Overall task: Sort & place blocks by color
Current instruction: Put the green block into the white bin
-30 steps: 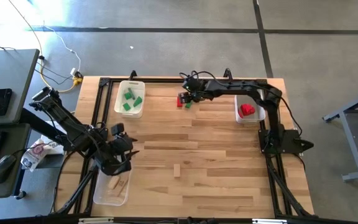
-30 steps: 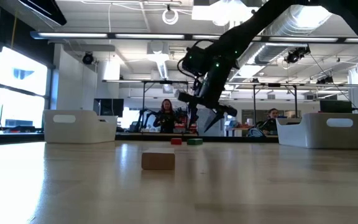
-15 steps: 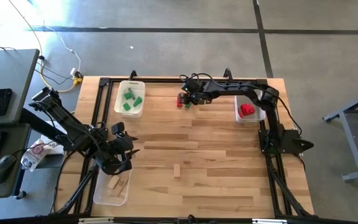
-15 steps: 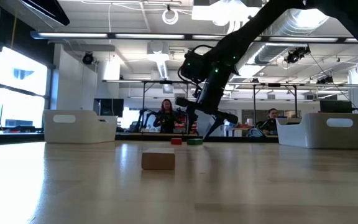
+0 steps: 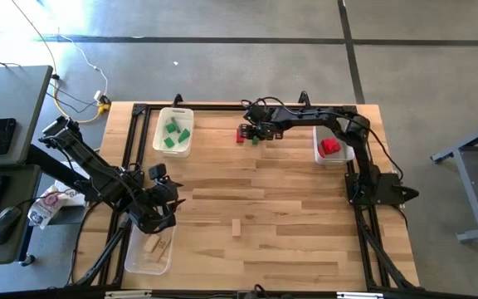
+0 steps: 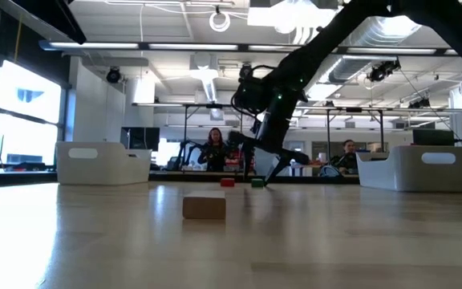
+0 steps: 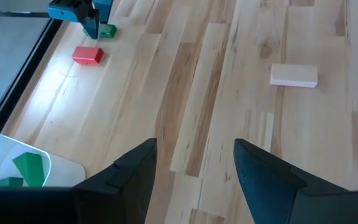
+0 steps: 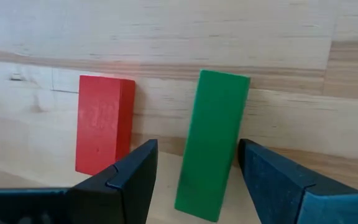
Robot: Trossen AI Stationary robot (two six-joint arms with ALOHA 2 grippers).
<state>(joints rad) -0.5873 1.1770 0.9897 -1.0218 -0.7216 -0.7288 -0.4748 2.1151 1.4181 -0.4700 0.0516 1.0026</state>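
A green bar block (image 8: 213,146) lies flat on the table near its far edge, with a red bar block (image 8: 104,124) beside it. My right gripper (image 8: 194,180) is open and points steeply down over the green block (image 5: 254,139), one finger on either side of its near end; I see no touch. A plain wood block (image 5: 236,227) lies alone mid-table toward the near edge. My left gripper (image 5: 171,198) hangs open at the table's left, above the wood, with nothing between its fingers (image 7: 135,168).
A white bin with green blocks (image 5: 173,131) stands at the far left. A bin with red blocks (image 5: 332,146) stands at the right edge. A bin with plain blocks (image 5: 150,249) stands at the near left, by my left arm. People show in the room behind (image 6: 215,148).
My right gripper has sunk toward the table over the green block and rolled about its own axis, staying open. The red block has kept its place, but the green one has turned and shifted a little.
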